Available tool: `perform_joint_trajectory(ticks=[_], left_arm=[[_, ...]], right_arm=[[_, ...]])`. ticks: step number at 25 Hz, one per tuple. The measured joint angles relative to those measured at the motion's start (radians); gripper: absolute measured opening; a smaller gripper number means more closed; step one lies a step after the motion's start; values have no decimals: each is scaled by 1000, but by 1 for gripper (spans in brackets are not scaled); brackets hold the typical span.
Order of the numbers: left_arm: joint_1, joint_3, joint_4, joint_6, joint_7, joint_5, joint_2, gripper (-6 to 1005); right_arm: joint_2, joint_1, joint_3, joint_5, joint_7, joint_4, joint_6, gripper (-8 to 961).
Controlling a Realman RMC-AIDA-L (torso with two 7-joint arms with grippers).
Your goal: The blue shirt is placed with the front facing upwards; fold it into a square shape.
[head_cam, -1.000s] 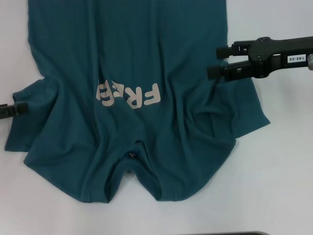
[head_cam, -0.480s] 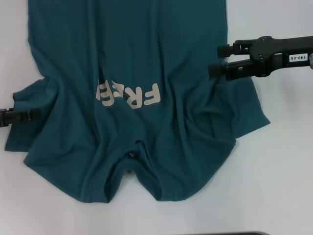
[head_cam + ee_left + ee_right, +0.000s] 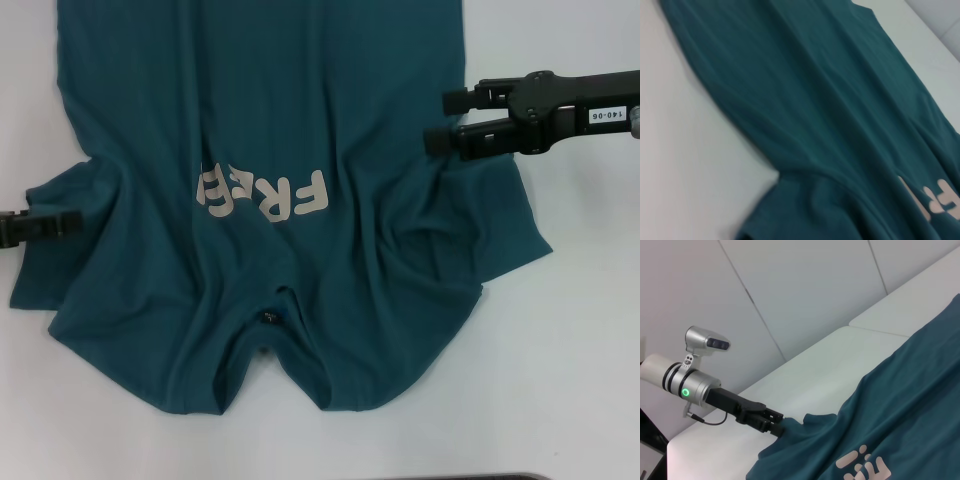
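- The blue shirt (image 3: 290,200) lies spread front-up on the white bench (image 3: 570,350), its collar end toward the robot and its body running to the far edge of the head view.
- The cloth is rumpled, not flat: folds fan out from the neck opening, and both sleeves bunch and wrinkle where they meet the body.
- The off-white "FREE" print (image 3: 262,194) sits in the middle of the chest, upside down from the head camera, with its left end partly swallowed by a crease.
- A small dark neck label (image 3: 270,317) shows just inside the collar, on the near side of the print.
- The left pincer (image 3: 66,224) is at the shirt's left sleeve, about halfway up the left border of the head view. Its tip touches or overlaps the sleeve's outer edge.
- In the right wrist view the same left pincer (image 3: 776,426) reaches in with its dark fingers meeting the bunched sleeve cloth. I cannot tell whether they are pinching the fabric or only resting on it.
- The right pincer (image 3: 436,120) is at the shirt's right side, above the right sleeve, beside the side seam.
- Its two dark fingers (image 3: 462,100) are spread one above the other with a clear gap between them. Their tips lie over the shirt's edge, and nothing is held between them.
- The left wrist view shows the shirt's body and left edge against the bare bench.
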Motion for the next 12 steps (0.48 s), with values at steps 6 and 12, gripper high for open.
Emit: perform_joint_trajectory(ticks=[6, 12], left_arm=[[-2, 3, 5, -46, -19, 2, 3, 739], [-4, 5, -1, -42, -17, 11, 1, 493]], right_arm=[[0, 0, 5, 0, 0, -1, 1, 928], [0, 1, 7, 0, 0, -2, 2, 927]])
